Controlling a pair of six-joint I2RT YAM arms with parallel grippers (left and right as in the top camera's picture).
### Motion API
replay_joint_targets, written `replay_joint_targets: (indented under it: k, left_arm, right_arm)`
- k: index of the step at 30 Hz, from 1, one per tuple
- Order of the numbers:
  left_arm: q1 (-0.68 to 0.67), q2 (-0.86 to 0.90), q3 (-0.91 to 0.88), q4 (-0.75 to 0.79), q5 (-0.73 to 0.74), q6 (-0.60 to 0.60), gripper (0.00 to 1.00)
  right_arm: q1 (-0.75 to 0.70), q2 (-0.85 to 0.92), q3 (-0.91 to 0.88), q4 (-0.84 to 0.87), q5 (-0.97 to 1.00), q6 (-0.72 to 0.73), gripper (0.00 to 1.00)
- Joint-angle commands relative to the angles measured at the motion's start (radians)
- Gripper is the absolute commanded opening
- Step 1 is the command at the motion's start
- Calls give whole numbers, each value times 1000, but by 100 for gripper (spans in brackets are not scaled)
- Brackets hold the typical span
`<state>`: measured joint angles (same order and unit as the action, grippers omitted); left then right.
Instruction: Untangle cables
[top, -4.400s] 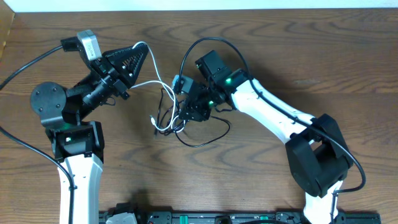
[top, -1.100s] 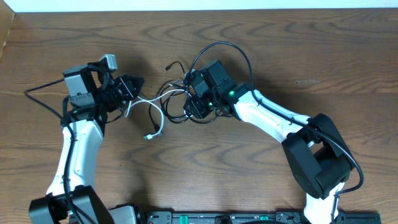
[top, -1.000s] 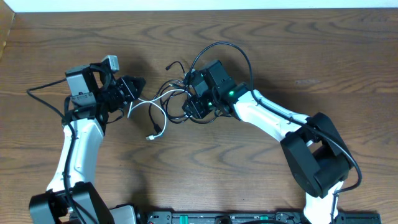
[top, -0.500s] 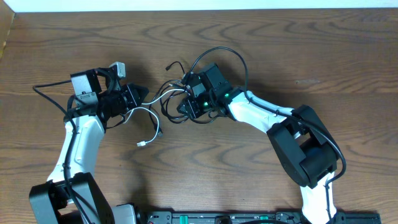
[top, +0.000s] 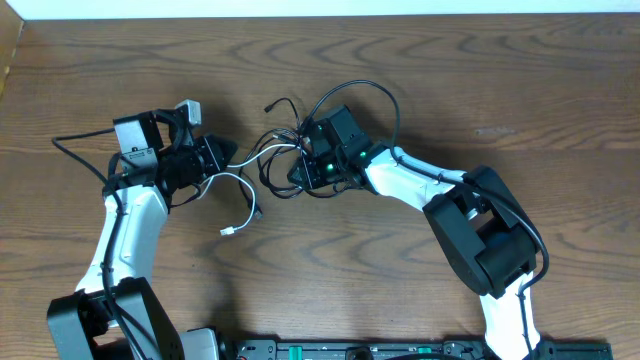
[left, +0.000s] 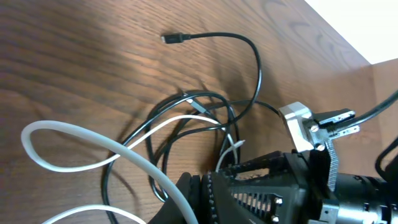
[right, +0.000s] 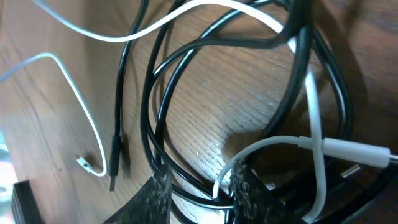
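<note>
The white cable runs from my left gripper in a loop to its plug end. The left gripper is shut on it; in the left wrist view the white cable passes into the closed fingers. The black cable lies in tangled loops in the middle of the table, still crossed by the white one. My right gripper sits in that tangle. In the right wrist view its fingers stand apart astride black strands and a white strand.
The brown wooden table carries nothing else. A thick black arm wire loops out to the left of the left arm. A black equipment rail runs along the front edge.
Over the last second my left gripper shifted slightly right and the white plug end slid down and left. The right arm's forearm swung closer in; the black tangle barely moved.
</note>
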<state>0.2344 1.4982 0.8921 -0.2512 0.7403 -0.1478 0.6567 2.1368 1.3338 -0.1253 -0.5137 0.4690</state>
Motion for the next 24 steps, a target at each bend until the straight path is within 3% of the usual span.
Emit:
replay_joint_targets:
  k: [1,14,24]
  left_arm:
    - [-2,6,0,-3,-27,24,8]
    - [-18,6,0,-3,-40,24,8]
    - [-18,13,0,-3,-84,24,7]
  right_arm:
    - [7,8,-3,0,37,58,31]
    - [56,43,-3,51,96,59,35]
    - [62,42,-3,144,-58,-7,24]
